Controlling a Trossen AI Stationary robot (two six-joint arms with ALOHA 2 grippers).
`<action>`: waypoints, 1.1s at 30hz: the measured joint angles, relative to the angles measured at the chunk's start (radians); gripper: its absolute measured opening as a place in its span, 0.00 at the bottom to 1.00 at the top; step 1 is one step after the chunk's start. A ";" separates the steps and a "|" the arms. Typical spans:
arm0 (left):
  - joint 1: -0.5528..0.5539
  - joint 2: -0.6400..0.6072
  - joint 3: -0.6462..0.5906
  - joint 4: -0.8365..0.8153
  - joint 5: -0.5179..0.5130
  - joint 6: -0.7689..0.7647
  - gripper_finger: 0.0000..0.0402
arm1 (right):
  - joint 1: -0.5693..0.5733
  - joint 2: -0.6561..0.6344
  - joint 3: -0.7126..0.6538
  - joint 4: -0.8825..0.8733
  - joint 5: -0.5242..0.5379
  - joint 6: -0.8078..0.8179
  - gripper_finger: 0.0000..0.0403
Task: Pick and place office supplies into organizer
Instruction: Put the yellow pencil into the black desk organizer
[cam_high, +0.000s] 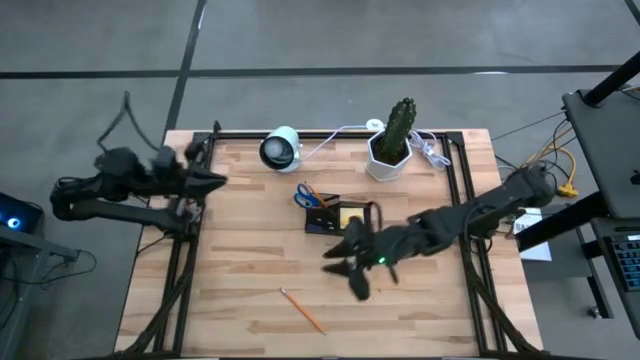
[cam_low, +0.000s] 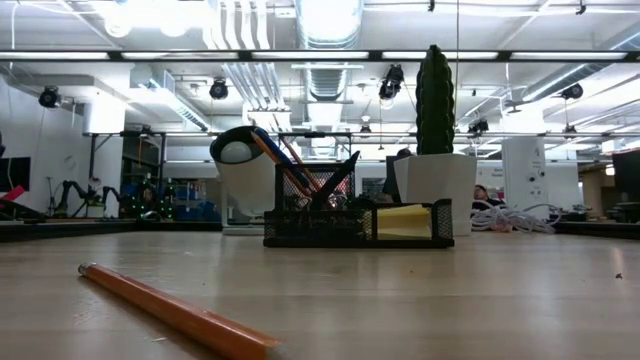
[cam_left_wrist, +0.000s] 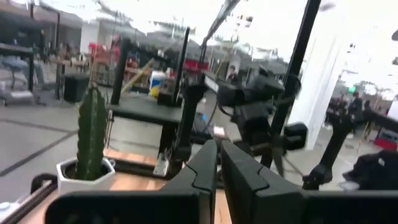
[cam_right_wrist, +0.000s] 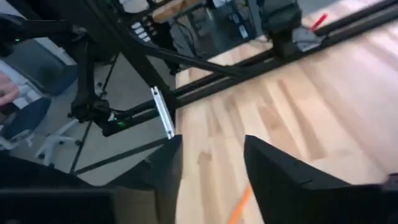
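From above: one organizer (cam_high: 335, 217) mid-bench, one orange pencil (cam_high: 302, 310) lying apart near the front edge. The right gripper (cam_high: 347, 268) hovers released between them; the left gripper (cam_high: 218, 178) waits clenched, empty, at the bench's left edge.

Low view: organizer contents overlap, uncountable; the pencil's end is cut off.

Right wrist view: only the pencil's tip shows.

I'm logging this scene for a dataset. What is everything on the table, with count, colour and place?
organizer: one, black, table centre, holding supplies
scissors: one, blue handles, in the organizer's far-left end
sticky pad: one, yellow, in the organizer's right compartment in the low view
pencil: one, orange, loose on the near part of the table
cactus: one, green, in the white pot at the far edge
pot: one, white
lamp: one, white, far edge, left of the pot
cables: white, beside the pot
left gripper: shut, at the table's left edge
right gripper: open, empty, just near of the organizer
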 joint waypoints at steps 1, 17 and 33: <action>0.000 -0.015 -0.001 -0.010 0.000 0.000 0.02 | 0.005 0.037 0.050 -0.023 0.002 0.014 0.40; 0.000 -0.125 -0.006 -0.045 -0.098 -0.007 0.02 | 0.012 0.523 0.770 -0.709 -0.036 0.328 0.56; 0.000 -0.148 -0.007 -0.092 -0.098 0.000 0.02 | 0.011 0.714 0.924 -0.754 -0.083 0.686 0.56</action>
